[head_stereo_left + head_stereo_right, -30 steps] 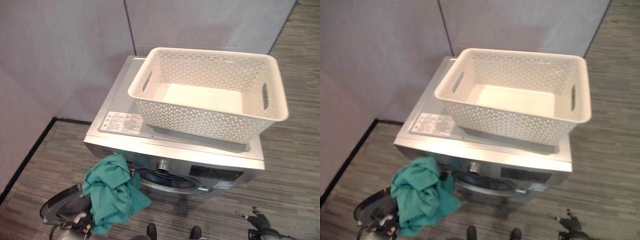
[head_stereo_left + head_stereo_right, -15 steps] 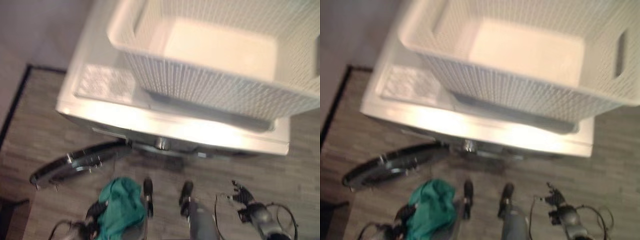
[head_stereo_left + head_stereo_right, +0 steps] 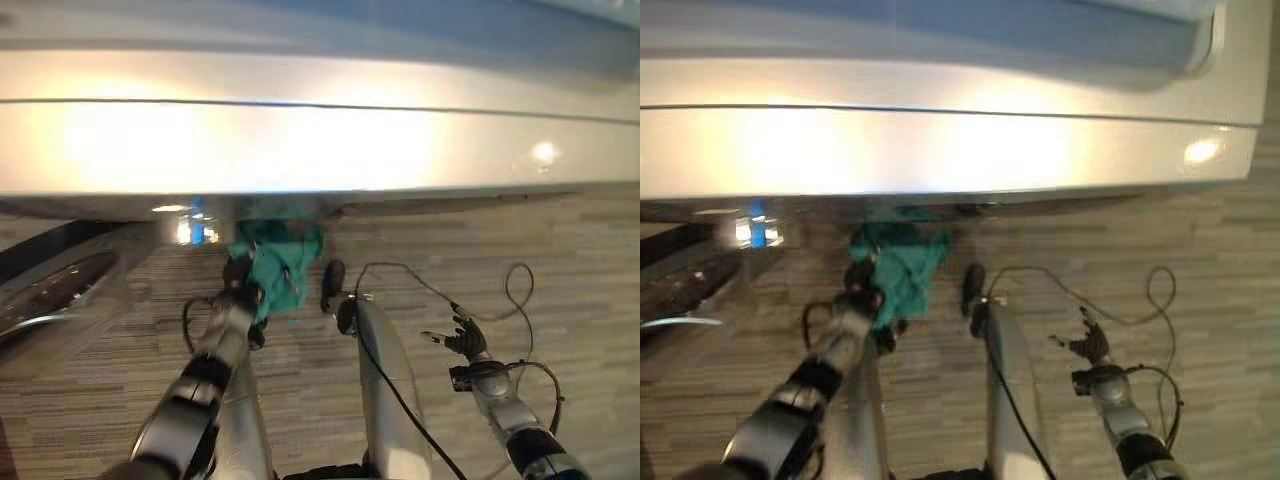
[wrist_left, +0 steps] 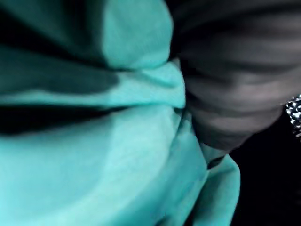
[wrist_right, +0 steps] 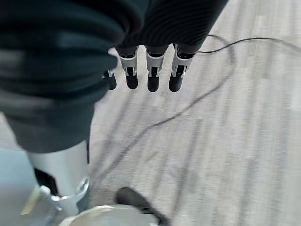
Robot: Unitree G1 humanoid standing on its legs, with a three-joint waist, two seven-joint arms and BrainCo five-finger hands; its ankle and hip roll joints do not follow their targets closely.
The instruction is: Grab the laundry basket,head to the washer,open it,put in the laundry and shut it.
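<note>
A crumpled teal cloth (image 3: pixel 283 262) hangs right at the front of the silver washer (image 3: pixel 320 140), just under its top edge where the drum opening lies. My left hand (image 3: pixel 240 287) is curled into the cloth's lower left side and holds it up. In the left wrist view the teal cloth (image 4: pixel 94 141) lies bunched against the hand's dark cover and hides the fingers. My right hand (image 3: pixel 462 340) hangs low at the right over the floor. Its fingers (image 5: pixel 151 70) are straight and hold nothing.
The washer's round door (image 3: pixel 50 290) stands swung open at the left, close to my left arm. The washer's top edge spans the whole width above. Grey striped carpet (image 3: pixel 560 250) lies below and to the right.
The camera has tipped down and come closer, so the basket has left the picture. My left hand has carried the teal cloth down in front of the washer.
</note>
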